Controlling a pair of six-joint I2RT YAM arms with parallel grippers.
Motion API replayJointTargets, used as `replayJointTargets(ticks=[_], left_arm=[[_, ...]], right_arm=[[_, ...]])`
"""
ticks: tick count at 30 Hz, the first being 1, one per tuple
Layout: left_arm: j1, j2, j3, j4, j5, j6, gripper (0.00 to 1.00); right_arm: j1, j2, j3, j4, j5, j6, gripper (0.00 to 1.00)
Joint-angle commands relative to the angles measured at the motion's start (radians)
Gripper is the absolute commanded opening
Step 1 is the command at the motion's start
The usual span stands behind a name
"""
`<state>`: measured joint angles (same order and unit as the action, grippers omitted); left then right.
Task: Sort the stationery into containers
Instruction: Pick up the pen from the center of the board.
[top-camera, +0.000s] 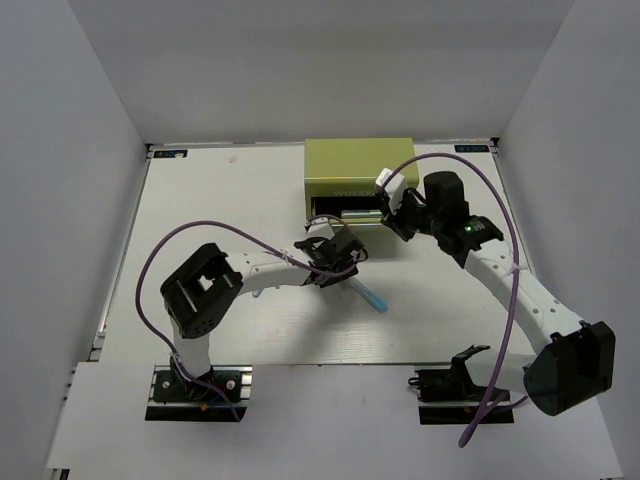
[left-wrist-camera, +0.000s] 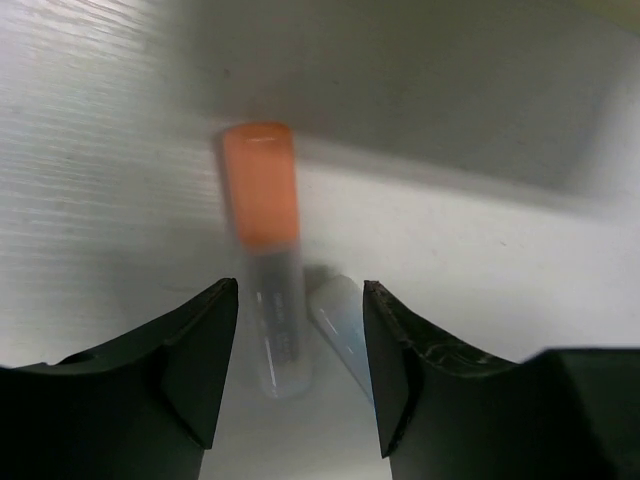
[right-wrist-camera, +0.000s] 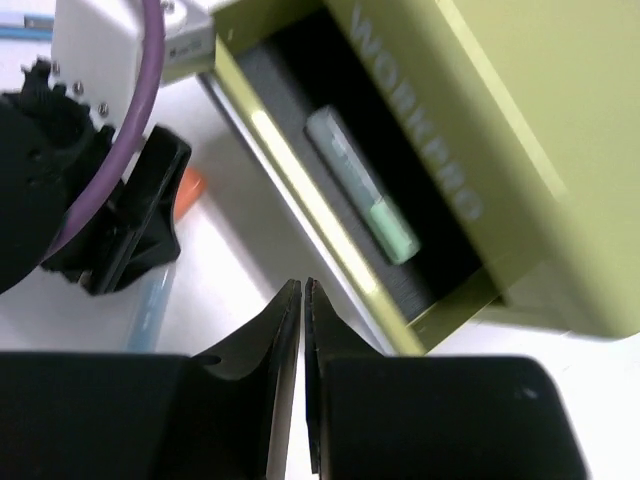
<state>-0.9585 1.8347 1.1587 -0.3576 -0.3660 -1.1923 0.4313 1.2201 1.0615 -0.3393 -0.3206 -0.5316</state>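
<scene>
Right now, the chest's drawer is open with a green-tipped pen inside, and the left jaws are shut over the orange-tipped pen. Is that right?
No: the left wrist view shows the left gripper with its jaws open, not shut, over the orange-tipped pen. The drawer is open with the green-tipped pen inside.

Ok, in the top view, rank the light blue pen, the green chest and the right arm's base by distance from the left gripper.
1. light blue pen, just right of the left gripper.
2. green chest, beyond it.
3. right arm's base, at the near edge.
</scene>
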Motion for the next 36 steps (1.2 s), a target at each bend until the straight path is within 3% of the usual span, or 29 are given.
replayJointTargets(ticks=[1,8,19,36], left_arm=[[-0.006,0.017,0.068,-0.145,-0.043,0.014,0.63],[-0.006,0.078,0.096,-0.211,-0.053,0.014,0.53],[-0.006,0.181,0.213,-0.305,-0.083,0.003,0.54],[-0.036,0.182,0.119,-0.408,-0.014,0.003,0.54]], right_arm=[[-0.026,-0.037,-0.052,0.04,-0.023,0.076,0.11],[-0.055,-0.077,-0.1,0.063,-0.034,0.108,0.1],[-0.086,-0.1,-0.133,0.06,-0.069,0.136,0.11],[-0.098,-0.126,-0.156,0.062,-0.089,0.145,0.12]])
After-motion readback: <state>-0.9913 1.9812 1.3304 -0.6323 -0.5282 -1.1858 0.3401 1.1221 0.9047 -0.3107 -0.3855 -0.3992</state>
